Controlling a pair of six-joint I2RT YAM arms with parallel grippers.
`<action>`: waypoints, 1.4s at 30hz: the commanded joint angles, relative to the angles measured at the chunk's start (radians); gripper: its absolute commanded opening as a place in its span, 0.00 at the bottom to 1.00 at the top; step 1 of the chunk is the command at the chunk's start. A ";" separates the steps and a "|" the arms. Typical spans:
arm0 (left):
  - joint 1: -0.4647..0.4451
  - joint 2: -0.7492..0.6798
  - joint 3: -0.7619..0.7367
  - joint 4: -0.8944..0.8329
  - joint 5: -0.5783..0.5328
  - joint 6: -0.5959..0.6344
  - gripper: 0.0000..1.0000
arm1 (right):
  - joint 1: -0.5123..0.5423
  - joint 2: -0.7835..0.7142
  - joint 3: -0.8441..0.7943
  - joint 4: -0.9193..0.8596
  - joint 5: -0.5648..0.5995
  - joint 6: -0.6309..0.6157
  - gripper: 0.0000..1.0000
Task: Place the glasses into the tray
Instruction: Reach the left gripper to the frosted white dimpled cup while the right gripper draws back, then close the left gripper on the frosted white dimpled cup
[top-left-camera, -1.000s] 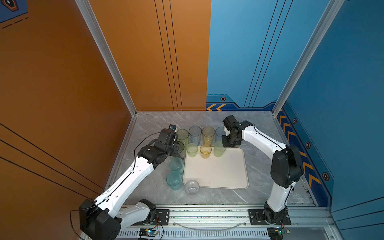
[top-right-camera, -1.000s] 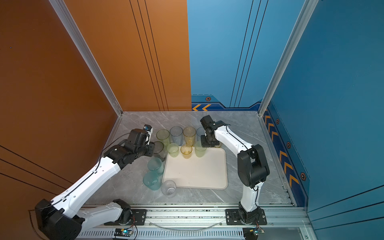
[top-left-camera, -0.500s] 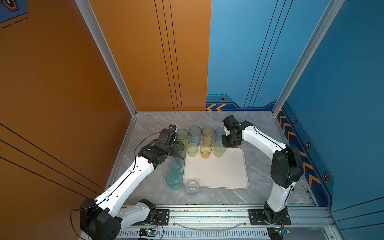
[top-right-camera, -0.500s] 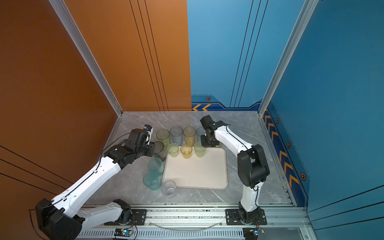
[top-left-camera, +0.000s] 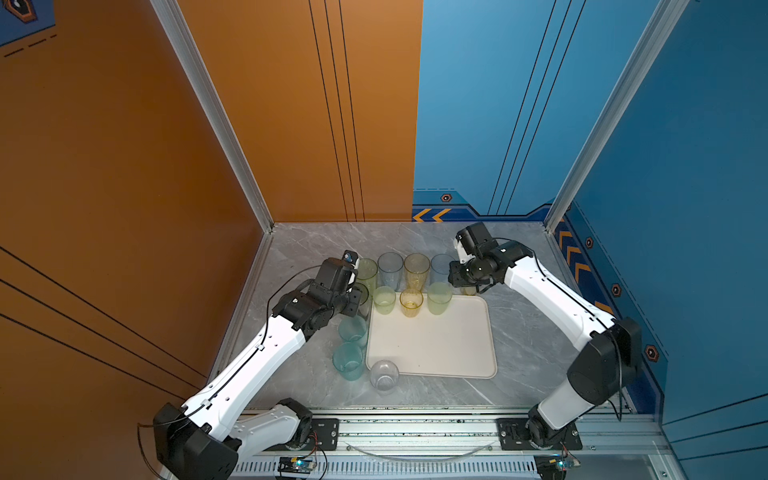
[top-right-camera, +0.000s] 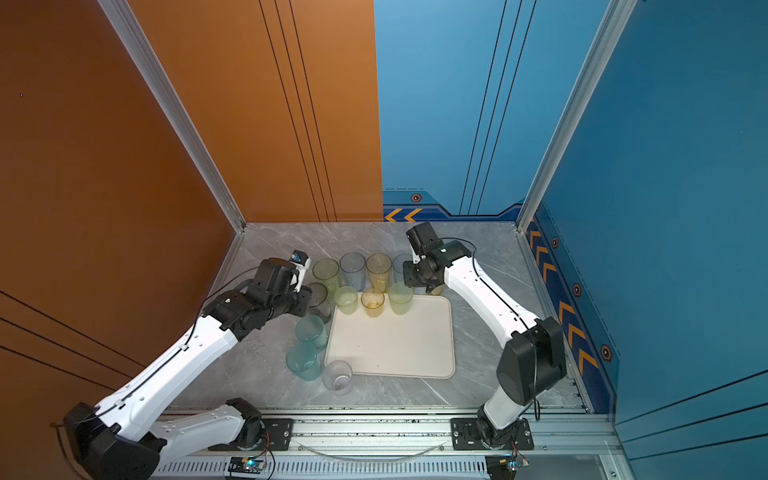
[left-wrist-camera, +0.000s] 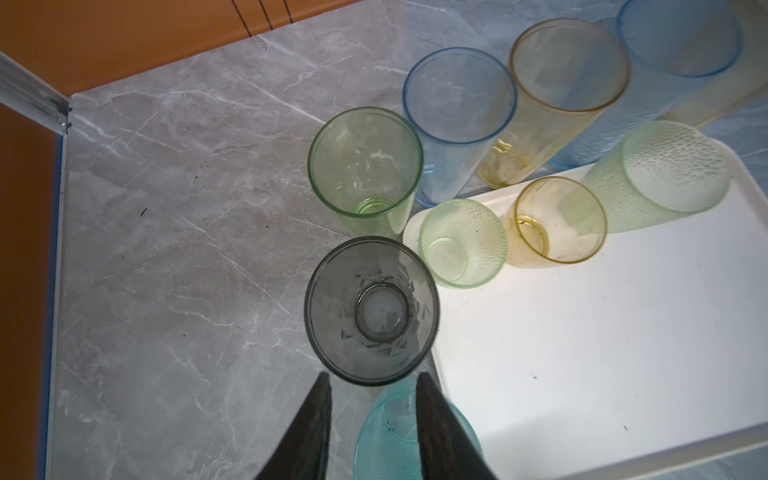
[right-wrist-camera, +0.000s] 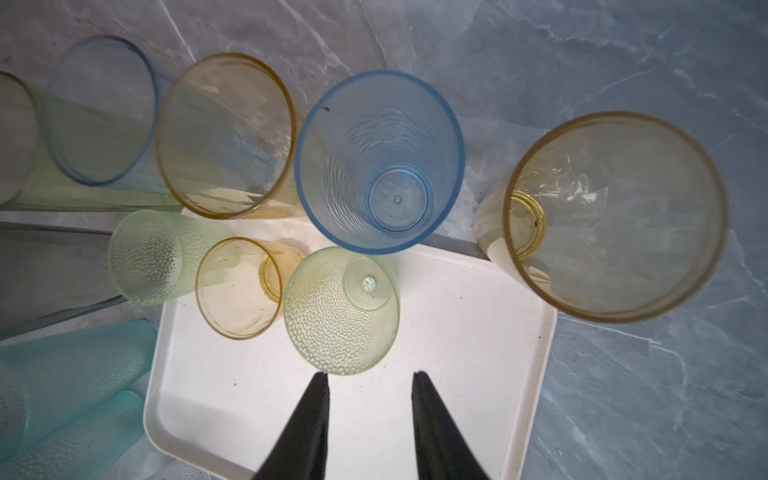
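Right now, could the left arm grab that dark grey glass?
Probably yes. The smoky grey glass stands just ahead of the left gripper with nothing in between; the jaws are apart but may need opening wider for its rim.

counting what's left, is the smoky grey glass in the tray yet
Out: the smoky grey glass stands on the table, beside the tray rim.
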 joint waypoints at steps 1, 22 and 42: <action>-0.039 -0.021 0.036 -0.078 0.032 0.025 0.35 | 0.001 -0.071 -0.067 0.013 0.030 0.016 0.34; -0.417 -0.004 -0.042 -0.260 0.227 -0.085 0.31 | -0.033 -0.365 -0.454 0.125 -0.037 0.043 0.34; -0.444 0.164 -0.047 -0.281 0.228 -0.191 0.29 | -0.033 -0.517 -0.594 0.143 -0.046 0.037 0.34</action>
